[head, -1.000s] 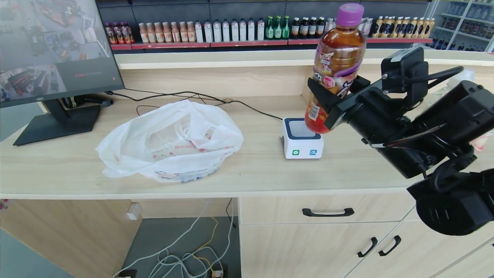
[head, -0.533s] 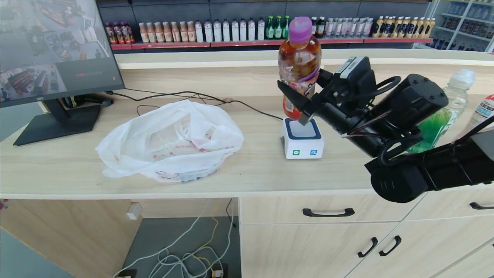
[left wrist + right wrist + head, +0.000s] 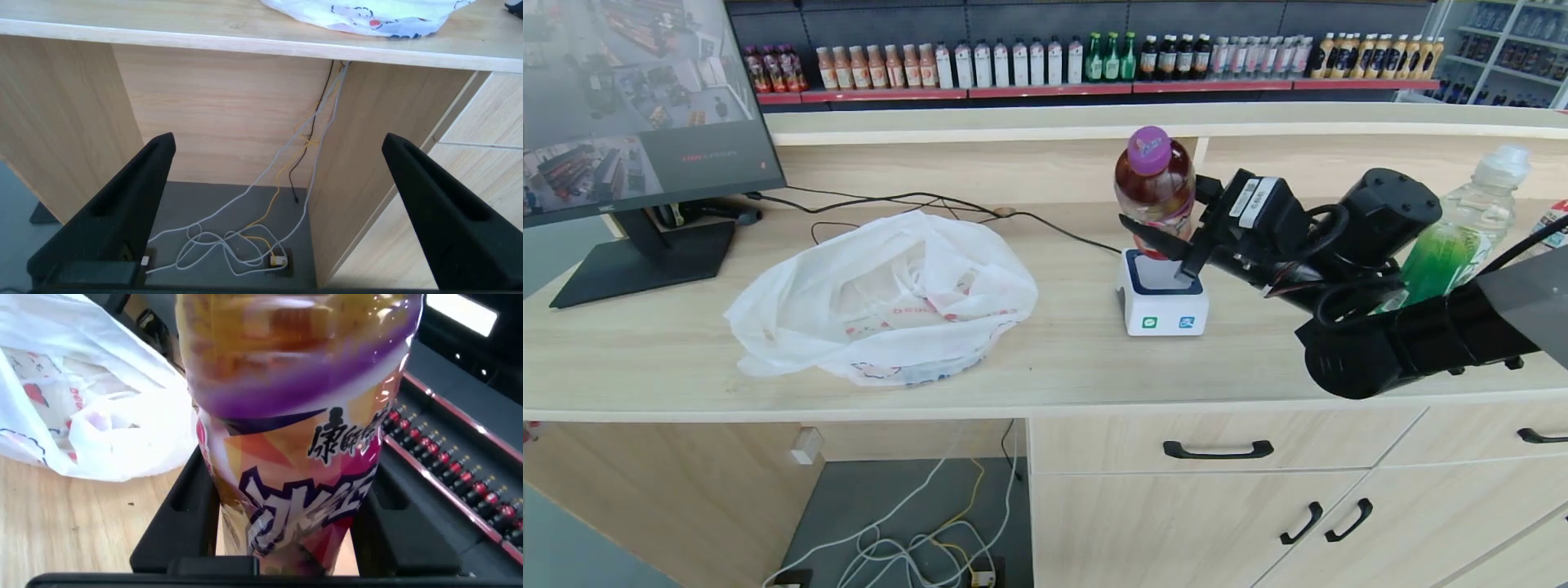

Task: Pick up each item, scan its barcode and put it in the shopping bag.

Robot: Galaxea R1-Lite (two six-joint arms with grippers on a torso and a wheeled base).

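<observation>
Head view | wood counter (image 3: 645, 359), shelves (image 3: 1029, 90) behind | right jaws grip bottle (image 3: 1153, 186) | left jaws apart

A shopping bag (image 3: 882, 298) lies mid-counter (image 3: 1054, 359), with a scanner (image 3: 1164, 302) well apart to its right. A bottle (image 3: 1156, 184), clamped in the right gripper (image 3: 1168, 216), hangs over the scanner. A monitor (image 3: 629, 98) stands at the far left, a second bottle (image 3: 1462, 229) at the right, behind the arm. Stocked shelves (image 3: 1045, 65) run behind the counter.
</observation>
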